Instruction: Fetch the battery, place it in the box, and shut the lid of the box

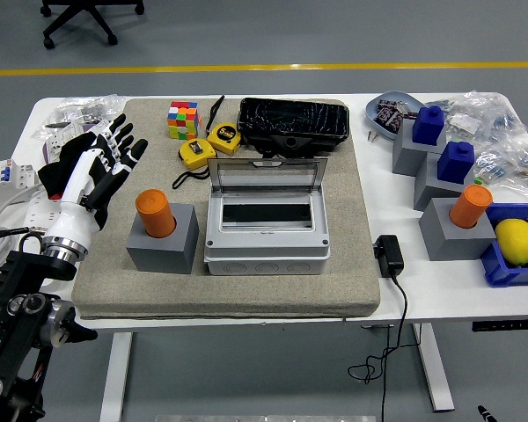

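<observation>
Head view: left hand (95, 167) fingers spread, holding nothing, hovering left of the orange battery (155, 213) upright in its gray holder (164, 243). Box (265, 230) just beside, lid (266, 186) raised. Risk: a tilted pull could jam the battery in the holder or nudge the box.

The scene is brightly and evenly lit from overhead, with no dim corners. Shadows are soft and short: a faint one lies under the near edge of the white table (440, 290), and a thin one hugs the base of the grey plastic box with a clear hinged lid (266, 230). Small highlights glint on the glossy black wrapped case (292, 121) at the far side of the beige mat (106, 272) and on crinkled clear plastic bags (497, 119) at far right. Focus is sharp across the tabletop; the table's far edge bows slightly, hinting at mild lens distortion.
</observation>
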### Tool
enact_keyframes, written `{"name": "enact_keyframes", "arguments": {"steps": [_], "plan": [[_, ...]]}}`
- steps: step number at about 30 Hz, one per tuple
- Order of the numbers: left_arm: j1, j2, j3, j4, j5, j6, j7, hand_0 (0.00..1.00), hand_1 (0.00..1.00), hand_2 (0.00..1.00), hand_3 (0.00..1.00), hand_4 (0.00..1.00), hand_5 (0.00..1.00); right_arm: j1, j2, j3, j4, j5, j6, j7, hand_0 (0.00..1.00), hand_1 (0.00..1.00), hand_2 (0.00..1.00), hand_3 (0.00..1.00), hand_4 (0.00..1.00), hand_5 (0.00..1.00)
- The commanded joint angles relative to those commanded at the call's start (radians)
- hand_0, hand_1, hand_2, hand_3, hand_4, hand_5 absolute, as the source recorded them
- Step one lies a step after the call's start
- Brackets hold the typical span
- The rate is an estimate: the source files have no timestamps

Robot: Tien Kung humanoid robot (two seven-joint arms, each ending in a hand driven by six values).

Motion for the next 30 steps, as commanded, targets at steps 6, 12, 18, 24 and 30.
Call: {"name": "enact_keyframes", "arguments": {"steps": [6,12,18,24,30], "plan": [[-0.001,0.000,0.012,-0.005,0.051,-0.025,0.014,0.998,0.998,0.998,0.998,0.998,0.002,-0.001,0.000,-0.001,0.000,0.000,0.000,0.000,0.767,0.693,0.714,0.765,0.998,0.998],[0.000,0.006,0.033,-0.015,0.083,-0.076,0.024,0.998,0.998,0.998,0.998,0.998,0.002,0.000,-0.001,-0.003,0.000,0.003,0.000,-0.001,0.767,0.693,0.713,0.765,0.998,0.998],[-0.006,0.006,0.053,0.016,0.058,-0.085,0.003,0.998,0.998,0.998,0.998,0.998,0.002,0.001,-0.001,-0.006,0.000,0.003,0.001,-0.002,0.769,0.693,0.713,0.765,0.998,0.998],[-0.015,0.004,0.058,0.087,0.003,-0.103,-0.036,0.967,0.998,0.998,0.953,0.998,0.002,0.003,-0.003,-0.009,0.000,0.005,0.001,-0.001,0.768,0.693,0.713,0.765,0.998,0.998],[-0.020,0.004,0.062,0.112,0.013,-0.085,-0.038,0.964,0.998,0.998,0.933,0.998,0.002,0.002,-0.004,-0.010,0.000,0.003,0.001,-0.003,0.768,0.693,0.714,0.765,0.998,0.998]]}}
